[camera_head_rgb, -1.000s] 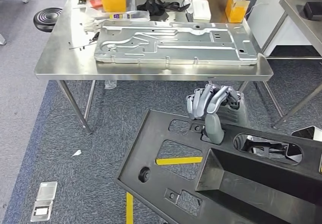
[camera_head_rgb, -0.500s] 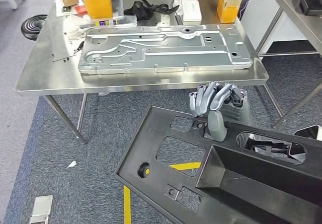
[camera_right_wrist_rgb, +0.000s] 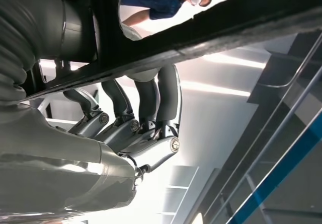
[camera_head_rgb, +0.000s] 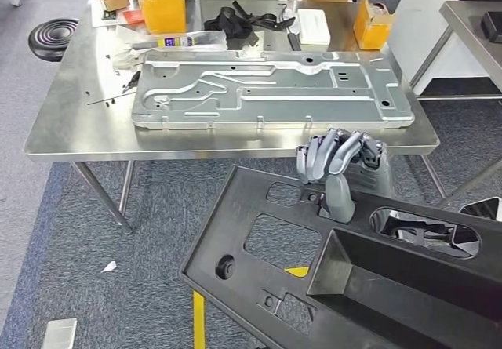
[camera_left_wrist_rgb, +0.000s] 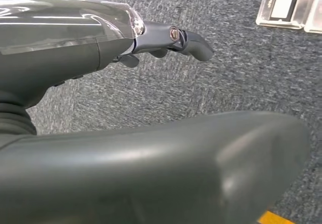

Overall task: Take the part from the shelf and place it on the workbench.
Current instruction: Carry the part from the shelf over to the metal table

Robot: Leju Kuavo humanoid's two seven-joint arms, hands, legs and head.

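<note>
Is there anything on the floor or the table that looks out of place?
A scrap of white paper lies on the carpet left of the black part, and a small clear plastic case lies open near the corner. The workbench back edge is cluttered with boxes.

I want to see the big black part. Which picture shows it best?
The head view: the black part spreads wide there, gripped by the right hand. The right wrist view shows just its dark edge; the left wrist view, possibly a blurred edge.

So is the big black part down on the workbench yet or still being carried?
Still carried. The black part hangs over the carpet, short of the workbench, with the right hand gripping its far edge, fingers wrapped over it.
</note>
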